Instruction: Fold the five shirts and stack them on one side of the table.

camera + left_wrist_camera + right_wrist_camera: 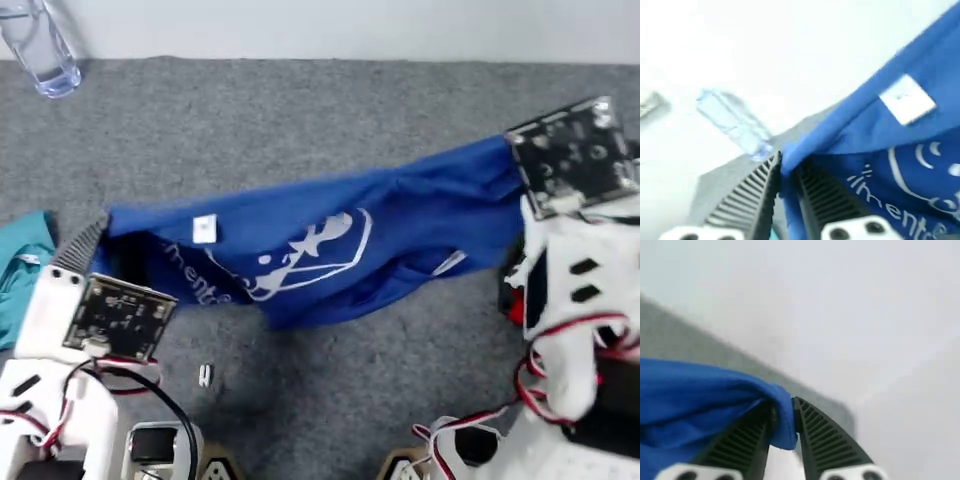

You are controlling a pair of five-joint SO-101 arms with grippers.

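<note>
A blue shirt with a white print and a white label hangs stretched across the middle of the grey table, held up at both ends. My left gripper is shut on the blue shirt at its left corner; from above that gripper sits at the left. My right gripper is shut on a bunched edge of the blue shirt, and from above it is at the shirt's right end. A teal shirt lies at the table's left edge.
A clear plastic bottle stands at the far left corner, also visible in the left wrist view as a bottle. A small white scrap lies on the grey table near the front. Behind the shirt the table surface is bare.
</note>
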